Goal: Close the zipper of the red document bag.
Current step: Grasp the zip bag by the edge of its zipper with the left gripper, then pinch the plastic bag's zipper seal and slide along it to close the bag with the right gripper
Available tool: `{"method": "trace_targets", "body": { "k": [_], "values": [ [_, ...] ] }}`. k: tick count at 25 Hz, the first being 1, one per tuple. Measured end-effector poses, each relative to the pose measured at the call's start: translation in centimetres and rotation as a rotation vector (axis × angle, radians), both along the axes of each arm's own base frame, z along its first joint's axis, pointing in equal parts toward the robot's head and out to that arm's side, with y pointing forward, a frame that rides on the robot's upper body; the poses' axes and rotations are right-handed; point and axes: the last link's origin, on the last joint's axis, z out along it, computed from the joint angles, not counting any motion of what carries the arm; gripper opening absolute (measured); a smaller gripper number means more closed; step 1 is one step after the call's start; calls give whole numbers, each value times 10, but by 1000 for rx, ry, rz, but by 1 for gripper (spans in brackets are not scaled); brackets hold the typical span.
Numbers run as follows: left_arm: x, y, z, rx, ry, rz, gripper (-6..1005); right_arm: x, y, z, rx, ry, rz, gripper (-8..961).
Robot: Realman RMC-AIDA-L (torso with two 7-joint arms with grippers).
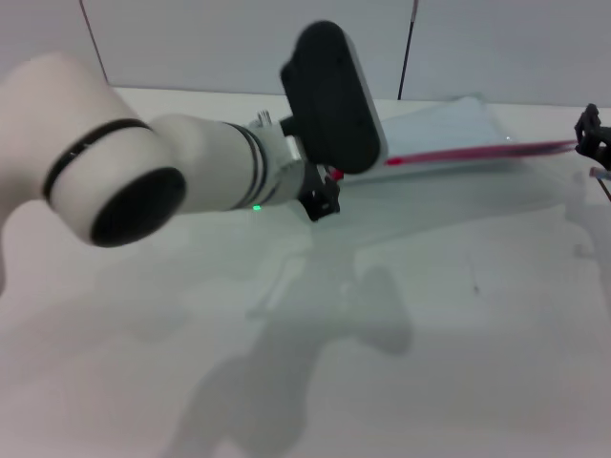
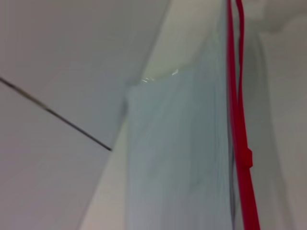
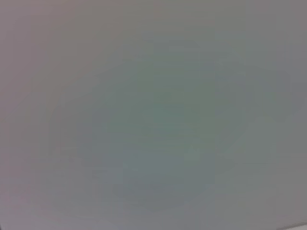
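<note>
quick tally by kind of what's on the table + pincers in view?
Document bags: 1, the red document bag, its zipper along one long edge
Pincers: 2, left pincer at the bag's zipper edge, right pincer at the zipper's far end
Total: 3

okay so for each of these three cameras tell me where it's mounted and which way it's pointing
Head view: on the robot's head, looking forward and down at the table; left arm fills the left, right end effector at the right edge.
Left wrist view: on the left wrist, facing along the red document bag and its zipper; no body visible.
Right wrist view: on the right wrist; only blank surface.
Head and left wrist share bag and zipper.
</note>
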Motion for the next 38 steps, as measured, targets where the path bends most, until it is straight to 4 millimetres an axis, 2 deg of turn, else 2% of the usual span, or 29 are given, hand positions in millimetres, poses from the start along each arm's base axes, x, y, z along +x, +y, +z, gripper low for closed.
{"method": "trace_targets", "body": {
  "k": [6,11,18,38],
  "values": [
    [0,-1,11,34,-41,-19,56,-17,3,12,-13,87,52,468],
    [-3,-1,13,51,-66,-27,56,-32,12,21,-114,98,102,467],
    [-1,-1,20,82,-105,-43,56,-54,23,39,-232,46,175,467],
    [2,0,27,106,-121,-72,58,-118,22,68,-487,-166,366,467]
  ]
}}
